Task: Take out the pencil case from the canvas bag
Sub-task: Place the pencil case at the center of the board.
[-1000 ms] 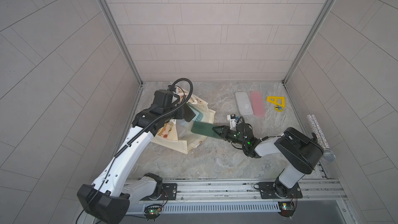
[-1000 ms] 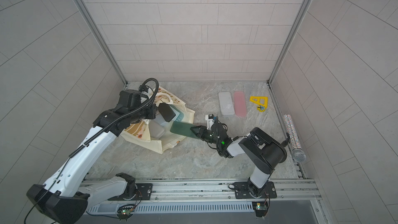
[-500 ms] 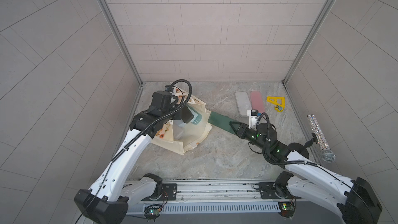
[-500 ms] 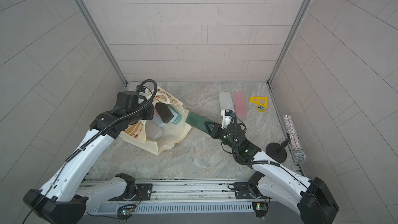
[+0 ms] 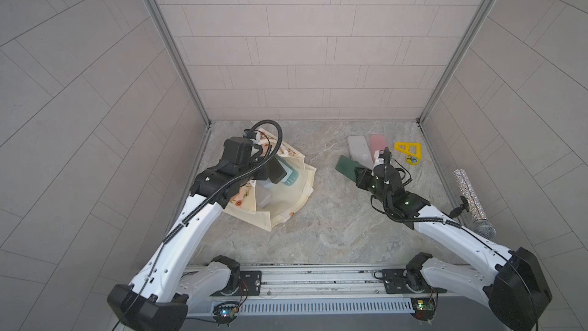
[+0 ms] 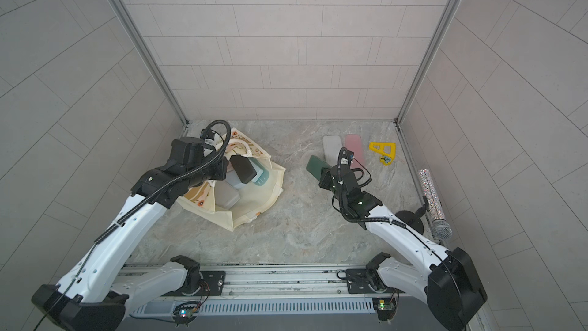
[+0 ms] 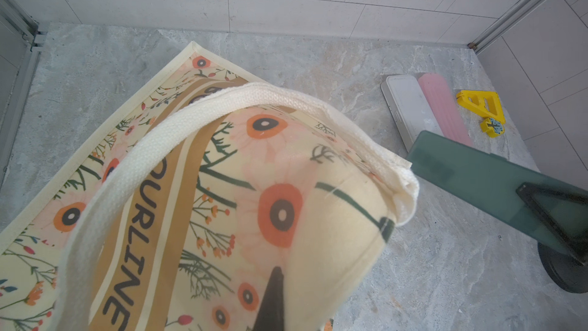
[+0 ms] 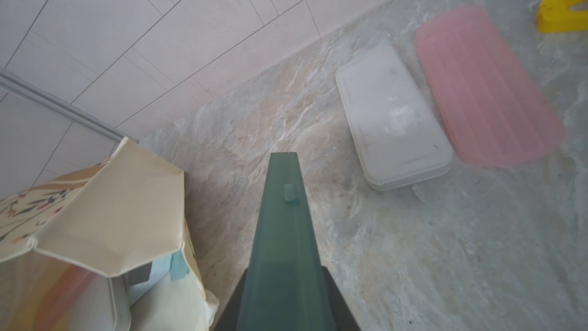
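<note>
The cream flower-print canvas bag (image 5: 283, 205) (image 6: 254, 208) lies open at the left of the floor. My left gripper (image 5: 274, 170) (image 6: 242, 169) is shut on its rim by the white handle (image 7: 127, 170), holding the mouth up; fabric (image 7: 334, 218) drapes over one dark finger (image 7: 273, 300). A dark green pencil case (image 5: 346, 166) (image 6: 314, 166) (image 7: 471, 170) (image 8: 284, 234) is outside the bag, above the floor, clamped at one end by my right gripper (image 5: 361, 176) (image 6: 325, 177) (image 8: 284, 284). A teal case (image 5: 291, 177) and a pale case (image 5: 264, 200) sit inside the bag.
A white case (image 5: 359, 150) (image 8: 391, 116) and a pink case (image 5: 378, 142) (image 8: 486, 90) lie side by side just beyond the green one. Yellow plastic pieces (image 5: 409, 151) sit near the right wall. A glittery microphone (image 5: 472, 195) on a black stand (image 6: 410, 218) is at right.
My right gripper has drawn the green pencil case out of the bag's mouth and carried it right, up to the white case. The left gripper has kept its hold on the bag.
</note>
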Robot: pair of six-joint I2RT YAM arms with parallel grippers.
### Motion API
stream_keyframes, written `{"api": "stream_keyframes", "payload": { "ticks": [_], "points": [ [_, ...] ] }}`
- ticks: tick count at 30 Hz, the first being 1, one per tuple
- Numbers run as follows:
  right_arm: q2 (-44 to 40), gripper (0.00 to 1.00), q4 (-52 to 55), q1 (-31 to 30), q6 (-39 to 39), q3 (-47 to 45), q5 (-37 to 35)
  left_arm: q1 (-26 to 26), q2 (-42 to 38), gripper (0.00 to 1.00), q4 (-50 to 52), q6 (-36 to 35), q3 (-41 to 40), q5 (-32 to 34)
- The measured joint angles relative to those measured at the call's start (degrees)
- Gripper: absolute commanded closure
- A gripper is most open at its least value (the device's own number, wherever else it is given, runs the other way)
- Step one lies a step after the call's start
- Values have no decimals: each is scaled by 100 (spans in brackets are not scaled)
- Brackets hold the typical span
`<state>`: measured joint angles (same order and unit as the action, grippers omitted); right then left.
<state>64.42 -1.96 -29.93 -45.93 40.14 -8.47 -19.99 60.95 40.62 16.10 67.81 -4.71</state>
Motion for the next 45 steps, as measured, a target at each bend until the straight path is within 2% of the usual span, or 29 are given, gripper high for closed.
{"api": "stream_keyframes", "payload": {
  "ticks": [7,17,27,32,39,45],
  "points": [
    [1366,75,-761,2,125,682,-557,0,-120,100,17,31,-68,-83],
    [3333,74,-1860,-46,-487,1657,-1574,7,-374,100,188,337,-136,-195],
    [4457,73,-2400,-201,-1517,2033,-2323,7,-295,100,437,393,74,-103],
    [4747,70,-2660,-282,-1950,2157,-2549,7,-262,100,485,396,133,-155],
    [5036,53,-2848,-319,-2330,2107,-2627,9,-262,100,509,396,133,-170],
    [5060,42,-2894,-402,-2430,1963,-2656,9,-262,100,511,400,133,-179]
  ]
}}
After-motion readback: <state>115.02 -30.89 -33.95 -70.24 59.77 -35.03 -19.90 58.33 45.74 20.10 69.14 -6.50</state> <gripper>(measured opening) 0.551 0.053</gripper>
